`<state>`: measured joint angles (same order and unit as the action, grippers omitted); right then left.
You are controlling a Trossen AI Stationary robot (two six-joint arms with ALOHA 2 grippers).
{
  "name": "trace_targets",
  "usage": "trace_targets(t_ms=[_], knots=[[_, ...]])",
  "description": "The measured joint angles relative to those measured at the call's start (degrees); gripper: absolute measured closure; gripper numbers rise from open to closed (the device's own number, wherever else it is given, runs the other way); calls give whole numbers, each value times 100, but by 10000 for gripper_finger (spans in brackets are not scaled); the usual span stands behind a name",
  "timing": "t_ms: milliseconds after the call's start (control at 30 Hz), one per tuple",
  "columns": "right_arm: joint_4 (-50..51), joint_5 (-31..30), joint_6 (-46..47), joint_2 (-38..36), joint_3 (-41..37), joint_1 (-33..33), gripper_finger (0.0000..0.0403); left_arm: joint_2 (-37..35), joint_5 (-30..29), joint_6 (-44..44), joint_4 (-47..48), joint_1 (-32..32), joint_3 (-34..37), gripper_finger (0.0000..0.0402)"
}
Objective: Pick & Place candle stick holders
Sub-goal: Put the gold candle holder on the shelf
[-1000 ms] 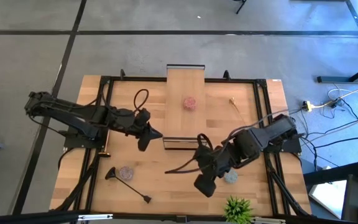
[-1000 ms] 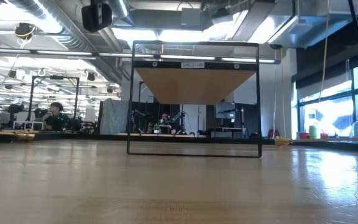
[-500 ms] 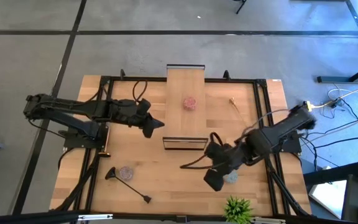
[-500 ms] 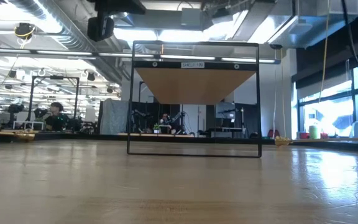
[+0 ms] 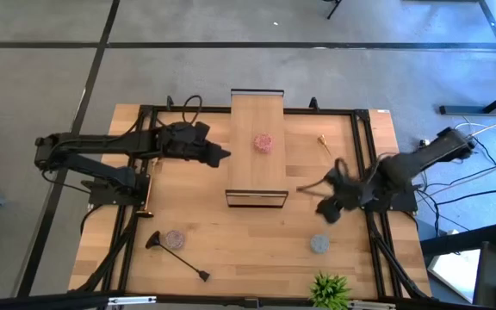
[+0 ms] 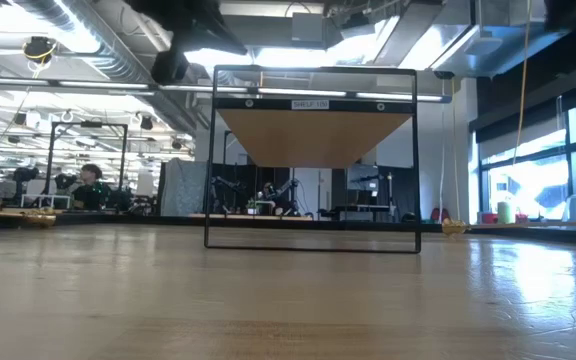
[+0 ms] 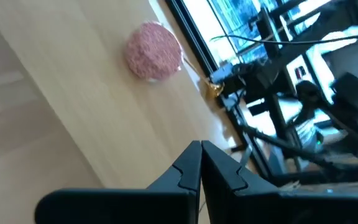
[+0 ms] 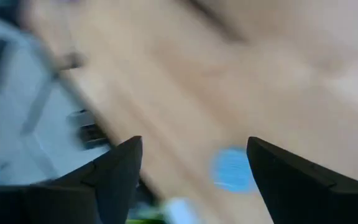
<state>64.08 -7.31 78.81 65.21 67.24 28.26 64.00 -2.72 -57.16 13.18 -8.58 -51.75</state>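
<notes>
The jaws of the right gripper [image 8: 194,148] are seen spread wide with nothing between them. The arm has been drawn back from the front middle of the worktop [image 5: 231,245] toward its own side. The blue-grey disc [image 5: 319,244] it had been hanging over is now left uncovered, and the gripper is well apart from it. The jaws of the left gripper [image 7: 199,155] are pressed shut on nothing. That arm has been swung away from the centre toward the far side and is now held just beside the raised board [image 5: 257,176], on which a pink disc [image 5: 263,142] lies.

No candle stick holder has been taken up. The black candlestick [image 5: 179,260] is found lying on its side at the front left, where it lay a second ago. A gold candlestick [image 5: 324,143] is likewise unmoved, lying near the far right edge (the third cannot be made out with certainty).

Both arms are judged to be pulling clear rather than closing in. No pick is under way, and the placing has yet to be done.
</notes>
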Motion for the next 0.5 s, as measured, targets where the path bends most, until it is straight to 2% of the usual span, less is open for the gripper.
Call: trace_targets(t_ms=[100,200,400,500], knots=[[1250,24,-84,-289,-2,-476,111,70,120,-81,-150,-203,0,396],[2045,-18,-405,-563,-9,-1111,116,93,129,-79,-305,-341,0,396],[2030,186,-1662,-796,-418,-2616,130,95,92,43,-404,-472,0,396],[1625,318,-2247,-763,-796,-3209,133,95,92,180,-445,-472,0,396]])
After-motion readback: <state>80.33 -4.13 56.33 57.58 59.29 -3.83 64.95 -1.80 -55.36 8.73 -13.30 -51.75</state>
